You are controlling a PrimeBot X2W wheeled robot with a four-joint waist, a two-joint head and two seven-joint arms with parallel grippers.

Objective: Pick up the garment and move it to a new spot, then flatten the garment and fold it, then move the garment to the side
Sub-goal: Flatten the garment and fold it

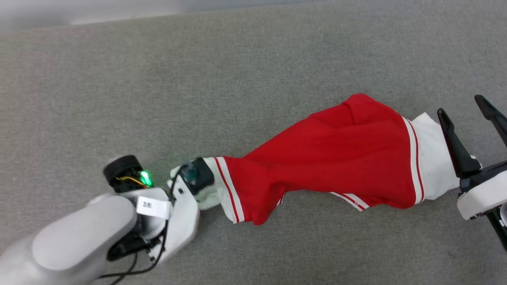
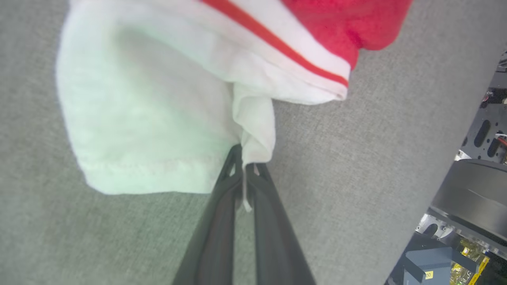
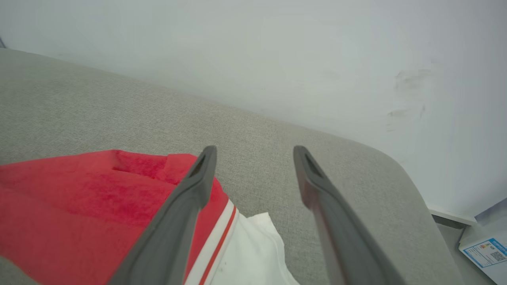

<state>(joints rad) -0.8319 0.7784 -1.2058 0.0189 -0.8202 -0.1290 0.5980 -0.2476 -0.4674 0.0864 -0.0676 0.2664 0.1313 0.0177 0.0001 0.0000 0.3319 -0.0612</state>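
Since the big grey fabric surface [image 1: 237,71] takes up most of the head view, I'll start there. It's flat, and the right wrist view shows it has a rounded corner against a pale wall [image 3: 277,47].

Lying on it is the garment [image 1: 336,158], the red jersey. It's pulled into a long twisted shape running left to right, bunched and narrow at the left end and wider toward the right. No lettering is showing, so I'd guess the front is face down or folded in, but I can't really tell.

The left gripper [image 2: 243,164] is pinched together on the edge of the white sleeve [image 2: 150,118] at the left end, with a little tab of cloth caught between the fingers. To me that looks like the grab for hauling it to a new spot.

The right gripper [image 1: 461,106] is spread wide and holding nothing. It's parked over the other white sleeve [image 1: 433,158], one finger above cloth and one above bare surface. My read is that it's just waiting above that end, while only the left end is held.

The striped trim [image 1: 227,186] sits just beside the left pinch.
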